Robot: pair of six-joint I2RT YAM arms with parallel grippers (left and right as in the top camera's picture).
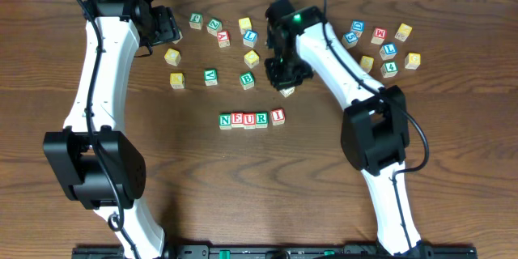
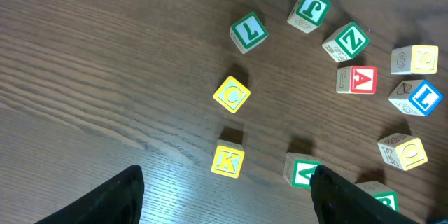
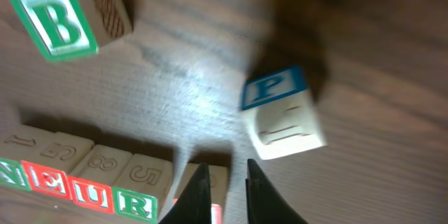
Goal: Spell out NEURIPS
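A row of letter blocks reading N E U R I point(image 1: 252, 119) lies mid-table; part of it shows in the right wrist view point(image 3: 77, 182). A blue P block point(image 1: 287, 91) lies tilted on the wood above the row's right end, just ahead of my right gripper's fingertips point(image 3: 280, 112). My right gripper point(image 1: 285, 71) is nearly shut with nothing between its fingers point(image 3: 227, 182), above the I block. My left gripper point(image 1: 166, 26) is partly open and empty point(image 2: 227, 182), hovering over the left cluster near a yellow K block point(image 2: 228, 161).
Loose blocks lie at the back left: a yellow C point(image 2: 231, 94), a red A point(image 2: 362, 80), a blue L point(image 2: 423, 98), a green B point(image 3: 66, 17). Another cluster of blocks sits at the back right point(image 1: 384, 44).
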